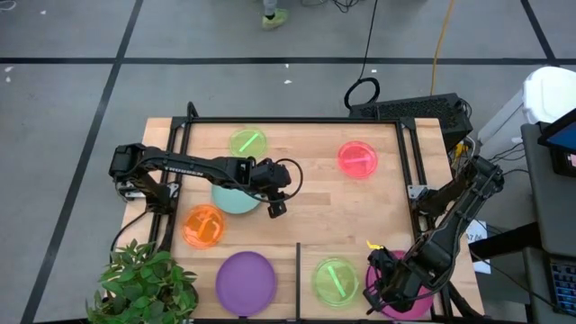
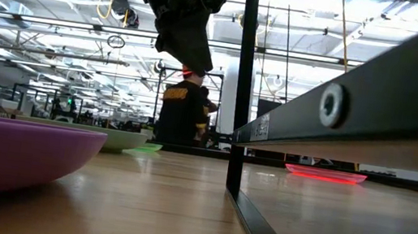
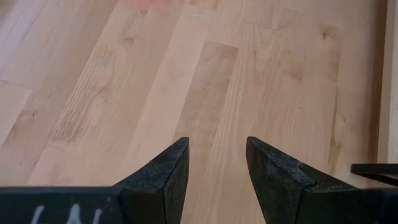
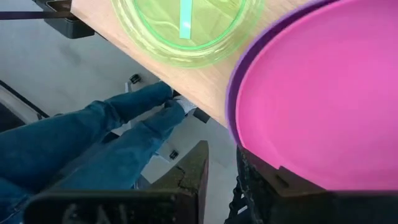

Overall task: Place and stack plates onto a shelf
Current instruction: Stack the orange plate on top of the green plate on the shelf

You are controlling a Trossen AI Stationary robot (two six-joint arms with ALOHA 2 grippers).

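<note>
My left gripper (image 1: 275, 207) (image 3: 217, 165) is open and hangs above bare wood just right of the pale teal plate (image 1: 229, 200); in the low view the left gripper (image 2: 184, 44) is well off the table. My right gripper (image 1: 382, 290) (image 4: 221, 168) is open at the near rim of the magenta plate (image 1: 400, 270) (image 4: 323, 93). That plate lies on the shelf (image 1: 355, 243), and a purple band shows along its rim. One finger is over the plate and the other is outside it. A green plate (image 1: 336, 280) (image 4: 186, 25) lies beside it. My right gripper has one finger (image 4: 267, 177) right at the magenta plate's near rim (image 4: 234, 134), coming from above. I cannot tell whether it touches. The other finger stands apart from the rim, with floor showing between. The plate lies flat, and its near rim reaches past the table edge.
The black divider bar (image 1: 298, 270) (image 2: 242, 81) parts the shelf from the purple plate (image 1: 245, 282) (image 2: 7, 154). The orange plate (image 1: 204, 225), a second green plate (image 1: 247, 142) and the red-pink plate (image 1: 357, 159) lie apart on the tabletop. A plant (image 1: 144, 283) stands at the near left corner. A person's legs (image 4: 81, 143) are at the near edge.
</note>
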